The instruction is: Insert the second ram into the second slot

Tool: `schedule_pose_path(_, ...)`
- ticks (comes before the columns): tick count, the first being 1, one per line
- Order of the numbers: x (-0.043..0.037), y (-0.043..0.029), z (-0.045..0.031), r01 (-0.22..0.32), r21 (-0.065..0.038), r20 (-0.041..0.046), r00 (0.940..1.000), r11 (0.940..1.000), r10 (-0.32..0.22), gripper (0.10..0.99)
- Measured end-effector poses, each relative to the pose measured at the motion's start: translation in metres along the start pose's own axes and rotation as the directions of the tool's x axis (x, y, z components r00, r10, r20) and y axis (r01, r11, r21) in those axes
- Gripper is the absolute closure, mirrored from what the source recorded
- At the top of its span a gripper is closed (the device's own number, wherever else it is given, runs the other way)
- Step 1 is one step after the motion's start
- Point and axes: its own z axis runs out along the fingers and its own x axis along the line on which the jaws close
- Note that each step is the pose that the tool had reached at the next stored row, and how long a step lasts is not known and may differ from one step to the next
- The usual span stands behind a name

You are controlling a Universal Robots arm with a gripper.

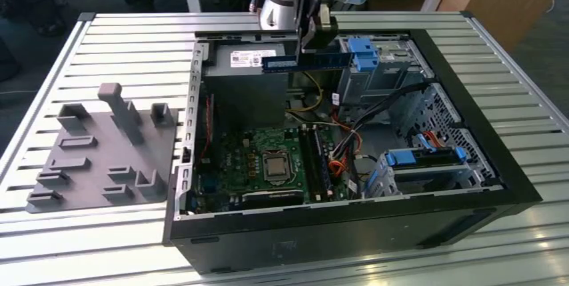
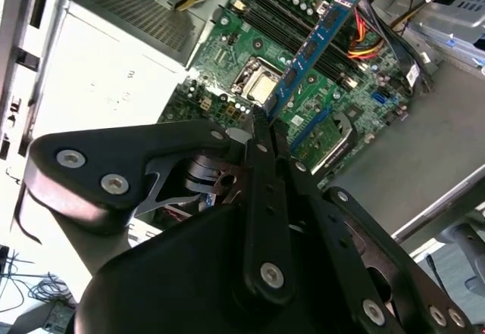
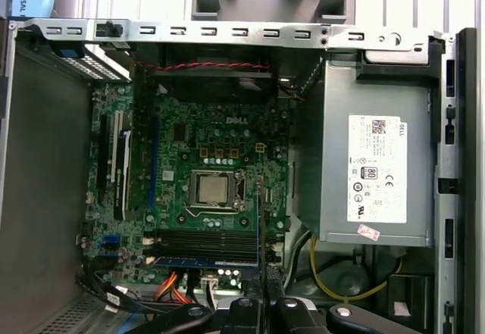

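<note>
My gripper (image 1: 310,47) hangs over the back of the open computer case (image 1: 498,166), shut on the second ram (image 1: 303,62), a thin dark blue stick held level and on edge above the case. In the second wrist view the ram (image 2: 312,46) juts out from between the fingers of the gripper (image 2: 261,126) towards the green motherboard (image 2: 227,84). In the first wrist view the ram (image 3: 259,220) shows edge-on as a thin line. The dark memory slots (image 3: 201,241) lie beside the processor socket (image 3: 211,188). A blue strip (image 3: 201,260) lies along one slot.
A grey power supply (image 3: 371,167) fills one side of the case. Blue drive caddies (image 1: 364,53) (image 1: 427,156) and loose cables (image 1: 342,153) crowd the exterior view's right. A grey holder fixture (image 1: 98,153) stands on the slatted table at the exterior view's left.
</note>
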Motion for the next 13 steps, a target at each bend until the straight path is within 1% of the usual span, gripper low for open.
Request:
schedule_pose_path(4, 0.0017, -0.0001, 0.001, -0.003, -0.001, -0.0177, 0.9998, 1.0, 0.003, 0.949)
schedule_pose_path(5, 0.0017, -0.0001, 0.0019, -0.008, -0.001, -0.0198, 0.9998, 1.0, 0.008, 0.949)
schedule_pose_path(7, 0.0017, -0.0001, 0.004, -0.03, -0.001, -0.0197, 0.9994, 0.9995, 0.03, 0.949)
schedule_pose_path(9, 0.0016, -0.0001, 0.0059, -0.065, -0.002, -0.0185, 0.9977, 0.9979, 0.065, 0.949)
schedule_pose_path(11, 0.0016, -0.0003, 0.0079, -0.1, -0.003, -0.0173, 0.9948, 0.995, 0.1, 0.949)
schedule_pose_path(13, 0.0015, -0.0003, 0.0097, -0.136, -0.005, -0.016, 0.9906, 0.9907, 0.136, 0.949)
